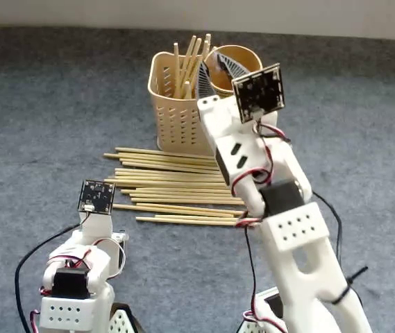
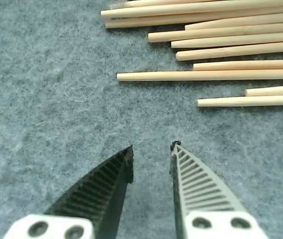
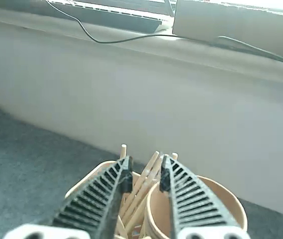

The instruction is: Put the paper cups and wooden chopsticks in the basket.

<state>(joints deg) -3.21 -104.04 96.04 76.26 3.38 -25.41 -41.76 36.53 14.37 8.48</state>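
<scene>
**A:** Where are our wooden chopsticks [image 1: 187,66]?

**B:** Several lean upright in the basket [image 1: 173,118]. The loose chopsticks [image 1: 176,184] lie in a row on the grey carpet [image 1: 44,139] in front of it. 1 paper cup [image 1: 242,54] is at the basket's right side; we cannot tell whether it is inside or beside.

**A:** And the grippers?

**B:** Our right gripper [image 3: 143,174] hangs over the basket, slightly parted and empty. Our left gripper [image 2: 151,149] hovers near the loose chopsticks' ends, parted and empty. We judge it is placed for a pick.

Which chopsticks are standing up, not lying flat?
The upright chopsticks in the basket, poking out above its rim. The loose chopsticks lie flat on the grey mat in front of it.
</scene>
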